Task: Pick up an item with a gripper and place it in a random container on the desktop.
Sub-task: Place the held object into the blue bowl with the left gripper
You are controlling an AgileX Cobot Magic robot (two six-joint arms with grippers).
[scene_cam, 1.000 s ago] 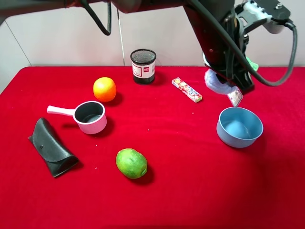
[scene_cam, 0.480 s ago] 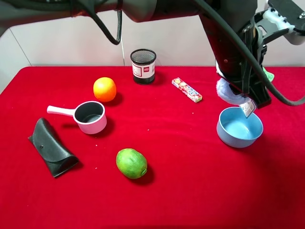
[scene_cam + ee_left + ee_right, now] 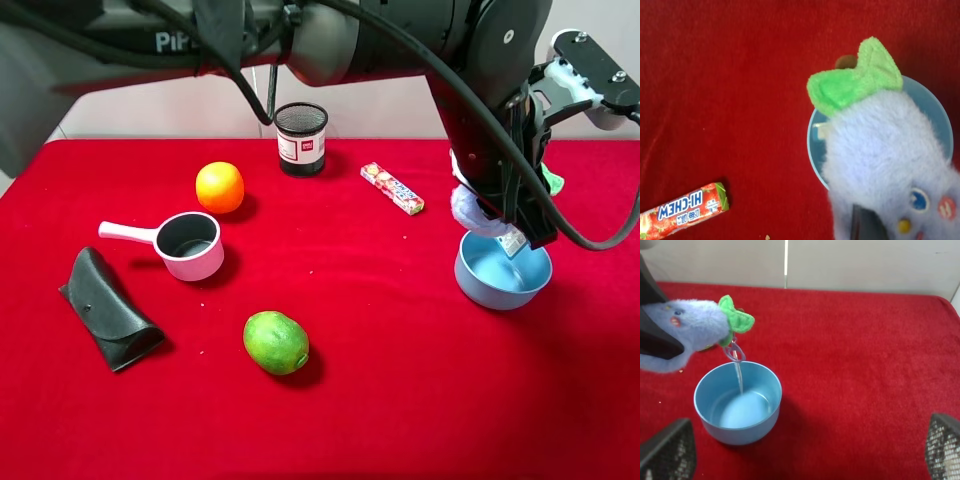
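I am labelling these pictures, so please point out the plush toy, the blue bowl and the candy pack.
plush toy (image 3: 880,150): left wrist view, on its fuzzy blue body.
blue bowl (image 3: 738,432): right wrist view, on its outer wall.
candy pack (image 3: 392,188): exterior high view, on the middle of its wrapper.

My left gripper (image 3: 497,212) is clamped on the plush toy (image 3: 880,150), a fuzzy pale-blue thing with a green bow (image 3: 855,82) and a small stitched face, and I have it up in the air. It sticks out sideways from the jaws, with the bow at the end farthest from them. Just below the gripper sits the light-blue plastic bowl (image 3: 740,427), round, upright and wider than the toy. The toy hangs over its rim, and I see its white paper tag (image 3: 512,240) dangling on a loop down into the bowl's mouth.
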